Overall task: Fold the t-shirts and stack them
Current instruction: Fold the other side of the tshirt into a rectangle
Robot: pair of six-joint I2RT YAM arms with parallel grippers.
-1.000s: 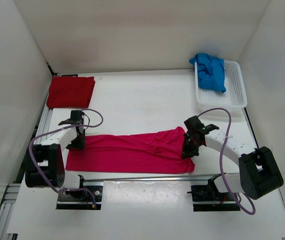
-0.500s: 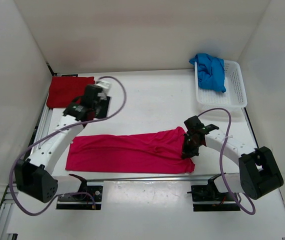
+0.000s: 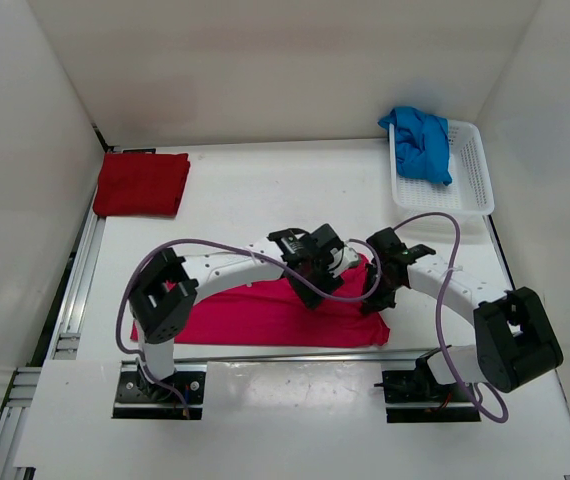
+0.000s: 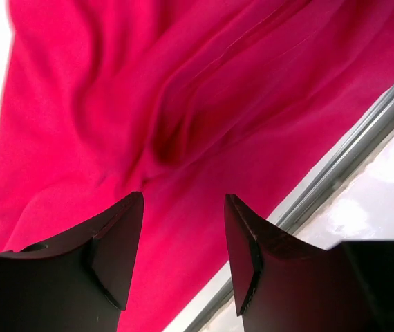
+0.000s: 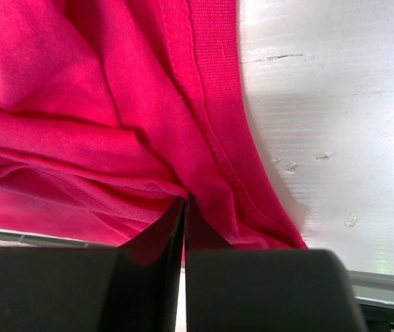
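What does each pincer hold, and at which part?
The right pincer pinches the pink t-shirt at a fold beside its stitched edge; the left pincer holds nothing.

High view looks down; wrist views share pink shirt (image 3: 265,322) close-up.

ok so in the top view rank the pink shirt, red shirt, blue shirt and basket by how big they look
1. pink shirt, spread out
2. white basket
3. dark red shirt, folded
4. blue shirt, bunched
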